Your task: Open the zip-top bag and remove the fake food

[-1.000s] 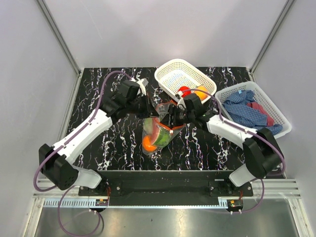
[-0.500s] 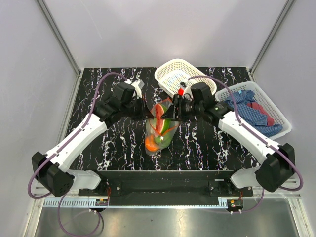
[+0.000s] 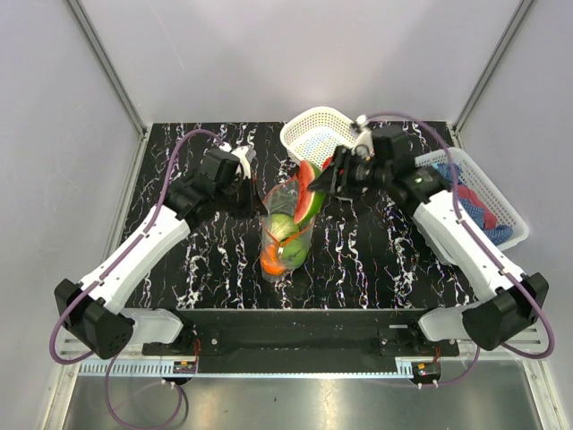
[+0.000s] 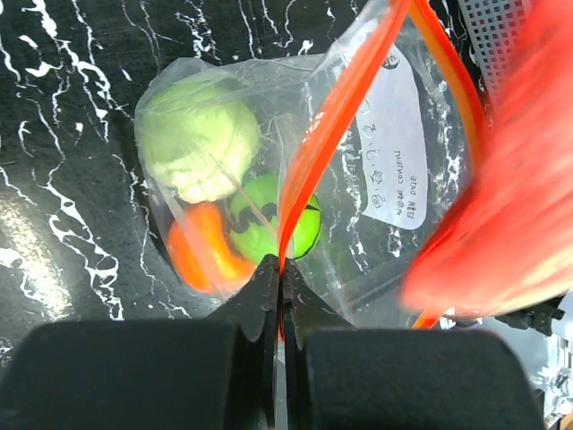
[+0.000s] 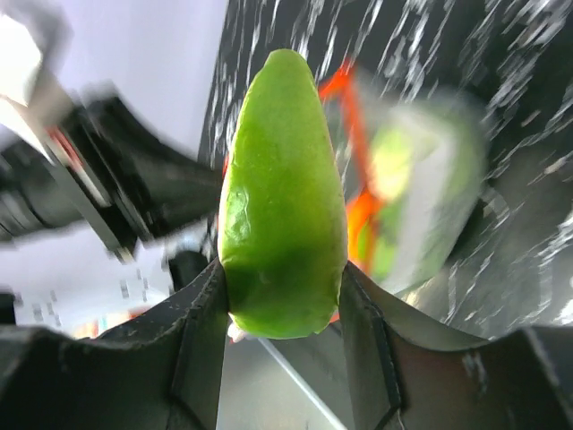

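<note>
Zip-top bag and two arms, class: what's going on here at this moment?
The left arm's jaws are shut on the orange-red zip strip of the zip-top bag, holding its mouth open. The right arm's jaws grip the watermelon slice, raised at the bag's mouth. A pale green cabbage ball, a green fruit and an orange piece lie inside the bag on the table.

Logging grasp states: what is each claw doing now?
Left claw: closed on the zip-top bag, at its orange strip.
Right claw: closed on the watermelon slice.

The zip-top bag (image 3: pixel 285 237) rests on the table (image 3: pixel 385 260), watermelon slice (image 3: pixel 310 190) beyond its mouth.
</note>
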### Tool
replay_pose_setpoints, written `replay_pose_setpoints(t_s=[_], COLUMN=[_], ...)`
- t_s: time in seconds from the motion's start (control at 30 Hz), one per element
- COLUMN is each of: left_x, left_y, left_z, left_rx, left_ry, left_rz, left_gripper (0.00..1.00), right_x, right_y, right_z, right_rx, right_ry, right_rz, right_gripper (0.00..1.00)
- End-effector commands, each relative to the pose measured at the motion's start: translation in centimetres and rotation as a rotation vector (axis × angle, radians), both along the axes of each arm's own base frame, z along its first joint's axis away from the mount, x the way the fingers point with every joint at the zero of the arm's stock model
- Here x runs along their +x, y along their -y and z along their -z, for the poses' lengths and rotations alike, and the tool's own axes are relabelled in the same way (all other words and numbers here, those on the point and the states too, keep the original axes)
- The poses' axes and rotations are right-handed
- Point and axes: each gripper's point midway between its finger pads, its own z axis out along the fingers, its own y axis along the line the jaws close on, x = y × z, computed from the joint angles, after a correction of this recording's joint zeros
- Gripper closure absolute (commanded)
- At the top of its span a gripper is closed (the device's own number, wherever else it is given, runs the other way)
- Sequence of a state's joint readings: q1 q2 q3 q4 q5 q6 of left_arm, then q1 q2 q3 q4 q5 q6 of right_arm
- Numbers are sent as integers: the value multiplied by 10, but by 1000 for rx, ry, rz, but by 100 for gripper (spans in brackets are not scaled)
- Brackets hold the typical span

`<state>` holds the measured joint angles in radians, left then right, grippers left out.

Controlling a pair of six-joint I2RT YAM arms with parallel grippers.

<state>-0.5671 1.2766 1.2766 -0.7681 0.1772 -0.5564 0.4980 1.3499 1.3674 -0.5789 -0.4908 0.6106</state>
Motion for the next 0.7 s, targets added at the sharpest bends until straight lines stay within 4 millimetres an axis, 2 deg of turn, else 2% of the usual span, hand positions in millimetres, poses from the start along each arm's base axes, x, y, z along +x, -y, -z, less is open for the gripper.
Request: replay_pose_setpoints(t_s=[0.0, 0.03, 0.07, 0.1, 0.13, 0.17, 0.23, 0.27, 0.33, 0.37, 0.4, 0.43, 0.5, 0.53, 0.57, 0.6, 0.63, 0.67], left_x=[1, -2, -4, -6, -9, -11, -14, -16, -17, -18, -18, -20, -19, -19, -19, -18, -17, -17], left_y=[-6, -7, -7, -7, -8, -7, -7, -8, -10, -10, -10, -8, -7, -6, -6, -6, -7, -6], left_z=[-21, -20, -18, -18, -17, -16, -16, -14, -15, -16, -17, -19, -22, -22, -24, -24, -24, -23], left_rx=[-11, -12, -11, -12, -16, -19, -26, -25, -23, -27, -29, -38, -41, -41, -39, -39, -37, -34], left_ry=[80, 76, 73, 71, 67, 64, 62, 60, 67, 72, 74, 73, 84, 83, 89, 91, 91, 91], left_rz=[12, 18, 23, 30, 35, 40, 46, 49, 49, 50, 57, 68, 79, 81, 85, 86, 82, 84], left_gripper=[100, 100, 100, 100, 100, 100, 100, 100, 100, 100, 100, 100, 100, 100, 100, 100, 100, 100], right_x=[53, 69, 88, 101, 117, 137, 168, 186, 211, 230, 241, 258, 279, 293, 301, 312, 323, 329], right_y=[27, 34, 36, 40, 48, 50, 63, 63, 69, 72, 75, 75, 82, 82, 83, 86, 87, 87], right_z=[-46, -60, -50, -50, -59, -44, -48, -30, -31, -10, -6, 10, 21, 39, 46, 45, 71, 78], right_rx=[13, 19, -8, -23, -23, -48, -39, -44, -25, -32, -27, -26, -6, -4, 3, 13, 3, 15], right_ry=[137, 178, 169, 186, 218, 199, 227, 194, 211, 175, 177, 161, 147, 124, 109, 118, 77, 56], right_rz=[121, 150, 178, 197, 230, 255, 318, 332, 363, 377, 387, 395, 429, 436, 451, 467, 480, 496], right_gripper=[66, 66, 66, 66, 65, 66, 66, 65, 66, 66, 65, 65, 64, 63, 62, 59, 58, 58])
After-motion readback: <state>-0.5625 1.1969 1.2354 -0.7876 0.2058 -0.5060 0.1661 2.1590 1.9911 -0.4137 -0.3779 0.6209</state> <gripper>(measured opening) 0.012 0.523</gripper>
